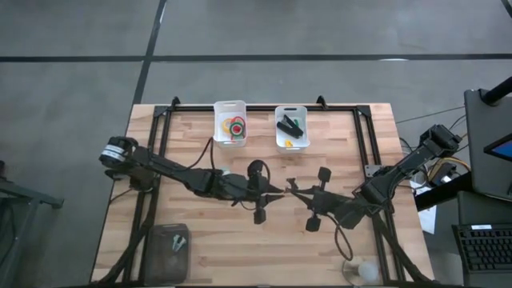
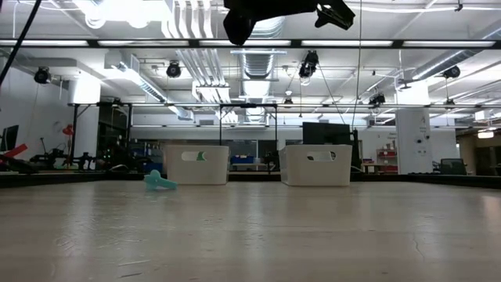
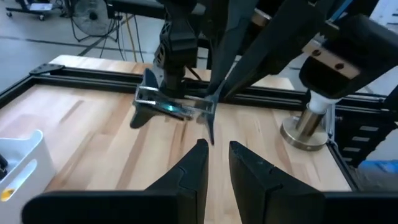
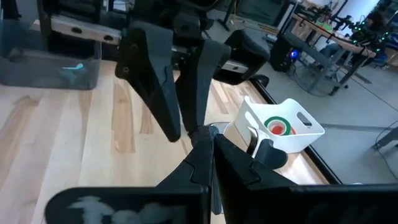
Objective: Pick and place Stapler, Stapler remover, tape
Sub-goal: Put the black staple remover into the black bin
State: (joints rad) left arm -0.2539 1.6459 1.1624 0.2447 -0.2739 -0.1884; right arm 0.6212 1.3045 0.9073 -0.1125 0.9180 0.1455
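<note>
The left gripper [image 1: 280, 190] hangs over the middle of the pale wooden slatted table [image 1: 200, 248], its two dark fingers [image 3: 189, 171] standing a narrow gap apart and holding nothing. Facing it tip to tip is the right gripper [image 1: 291, 190], whose dark fingers [image 4: 233, 163] are pressed together, with a small dark staple remover held at their tips — the two grippers nearly meet at the table's centre. Near the left arm, a small teal claw-shaped plastic clip [image 2: 160, 182] lies on the bare wood, apart from both grippers. Along the far edge stand two white plastic bins. The left white bin [image 1: 230, 106] holds the ring-shaped tape rolls [image 1: 234, 126] — red, green and yellow ones lie bunched together in the high view, and a red-and-green roll [image 4: 278, 126] shows inside it from the right wrist view. The right white bin [image 1: 291, 110] holds the black wedge-shaped stapler [image 1: 289, 126], lying aslant, with a small yellow bit [image 1: 289, 143] beside it. At the near left corner sits a dark translucent plastic box [image 1: 166, 250] with a small teal and grey tool [image 1: 179, 242] inside. A short metal post on a round base [image 3: 307, 126] stands at the table's right edge, beside the black frame rail.
</note>
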